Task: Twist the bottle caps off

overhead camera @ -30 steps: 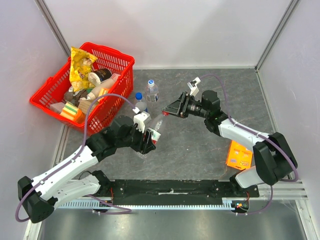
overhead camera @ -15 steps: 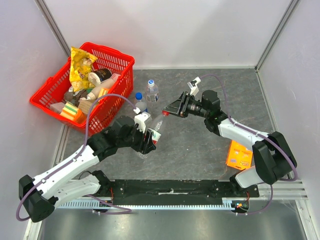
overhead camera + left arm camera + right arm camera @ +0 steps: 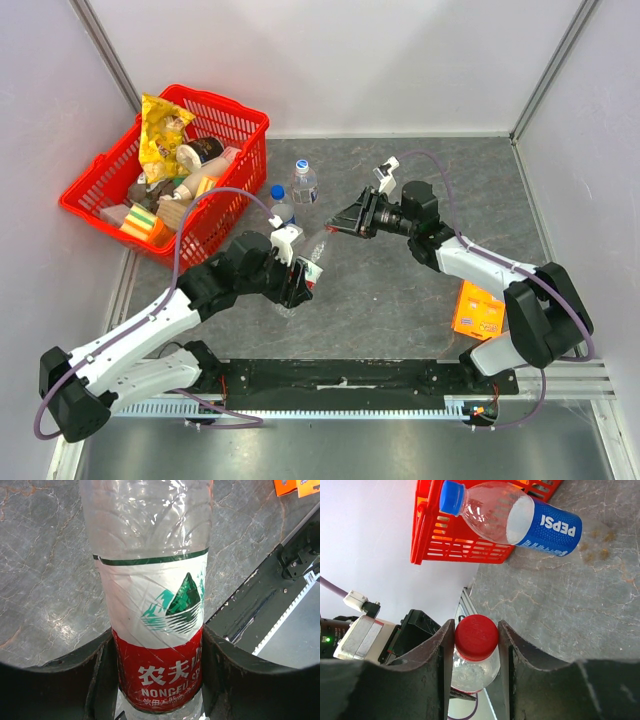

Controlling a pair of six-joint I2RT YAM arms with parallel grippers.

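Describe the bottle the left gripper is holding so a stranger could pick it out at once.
Start at the red basket at far left and look just right of it. The held bottle is nearest the arms, tilted in the left gripper. Only it has a red cap and a red-and-white label; the blue-labelled bottle and pale-labelled bottle beside it do not.
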